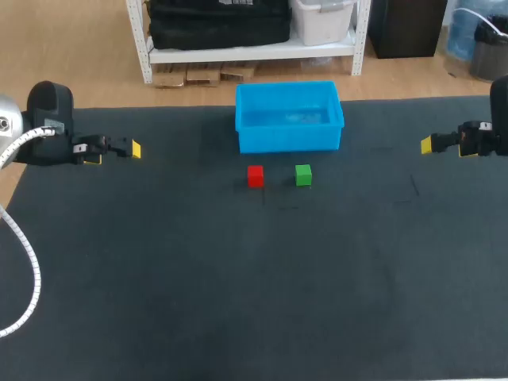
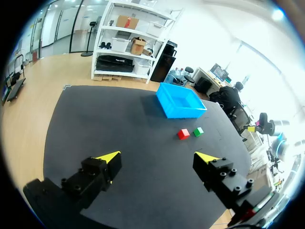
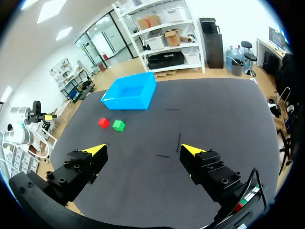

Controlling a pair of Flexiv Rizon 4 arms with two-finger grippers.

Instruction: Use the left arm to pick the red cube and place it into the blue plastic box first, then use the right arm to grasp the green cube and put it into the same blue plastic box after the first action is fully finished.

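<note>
A red cube (image 1: 255, 176) and a green cube (image 1: 303, 175) sit side by side on the dark table, just in front of the blue plastic box (image 1: 289, 116), which holds nothing. My left gripper (image 1: 117, 149) hangs open at the table's left side, far from the cubes. My right gripper (image 1: 429, 145) hangs open at the right side. In the left wrist view the red cube (image 2: 183, 134), green cube (image 2: 198, 131) and box (image 2: 180, 100) lie well ahead of the open left gripper (image 2: 159, 160). Ahead of the open right gripper (image 3: 143, 151) lie the red cube (image 3: 103, 123), green cube (image 3: 118, 125) and box (image 3: 130, 91).
The dark mat (image 1: 238, 286) covers the whole table. A white cable (image 1: 24, 262) loops from my left arm over the table's left edge. Faint marks (image 3: 178, 140) show on the mat near the right gripper.
</note>
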